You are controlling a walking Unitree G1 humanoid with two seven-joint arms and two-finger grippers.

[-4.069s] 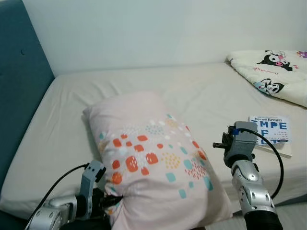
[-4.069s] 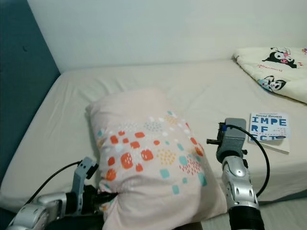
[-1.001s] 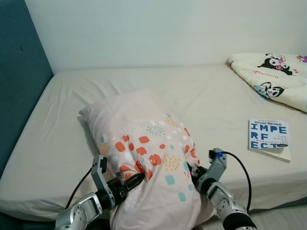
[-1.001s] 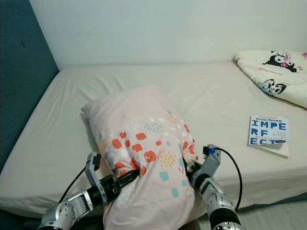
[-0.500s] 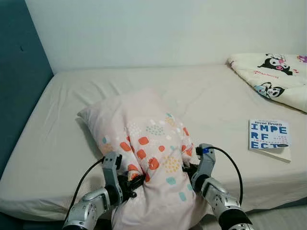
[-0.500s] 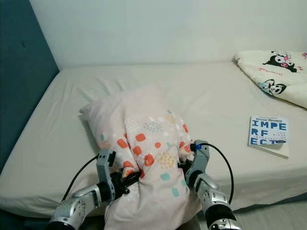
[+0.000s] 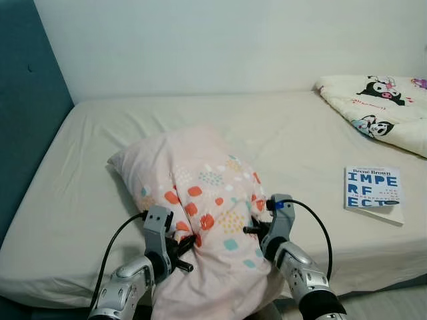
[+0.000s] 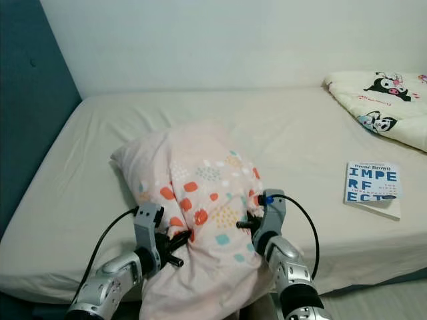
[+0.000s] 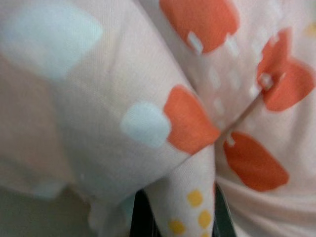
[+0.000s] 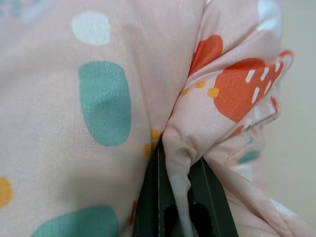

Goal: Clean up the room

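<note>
A bed (image 7: 100, 153) with a cream fitted sheet spans the scene. A teal padded headboard (image 7: 27, 113) stands at its left end, and a plain white wall (image 7: 200, 47) runs along its far side.

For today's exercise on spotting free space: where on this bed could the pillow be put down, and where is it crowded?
Bare sheet lies between the headboard and the pillow, and along the wall behind it. The right side is crowded: a book and a blanket. Both the left gripper and right gripper pinch pillow fabric.
</note>
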